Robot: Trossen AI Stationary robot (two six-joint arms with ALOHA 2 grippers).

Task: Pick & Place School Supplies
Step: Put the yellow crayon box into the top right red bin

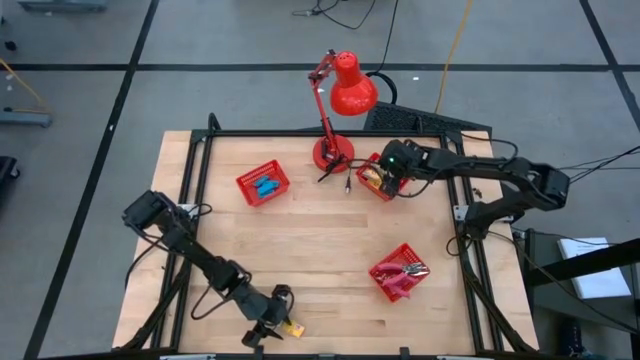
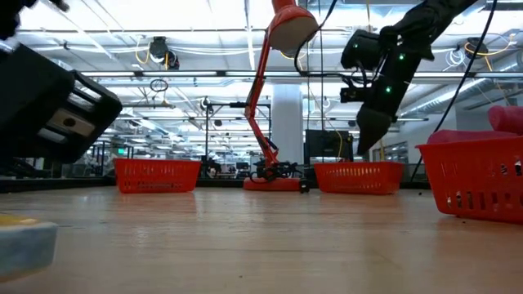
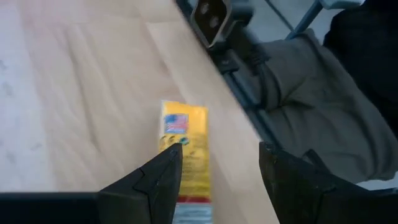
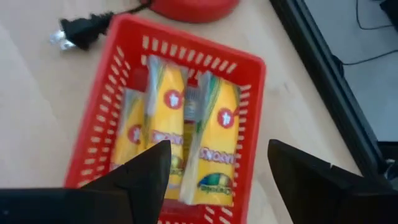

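A yellow-and-white packet (image 3: 184, 146) lies flat on the table close to its near edge; it also shows in the high view (image 1: 292, 328). My left gripper (image 3: 221, 158) is open just above it, with the packet's near end under one finger, and it touches nothing. My right gripper (image 4: 217, 152) is open and empty, hovering above a red mesh basket (image 4: 249, 68) at the table's far side. This basket holds a few yellow packets (image 4: 217, 137). In the high view my left gripper (image 1: 272, 327) is at the near edge and my right gripper (image 1: 385, 170) is over that basket.
A red basket with light-blue blocks (image 1: 263, 184) stands far left of centre. A red basket with pink-handled pliers (image 1: 400, 270) stands near right. A red desk lamp (image 1: 335, 120) stands at the far edge beside the packet basket, its plug (image 4: 78, 31) lying on the table. Bare wood lies mid-table.
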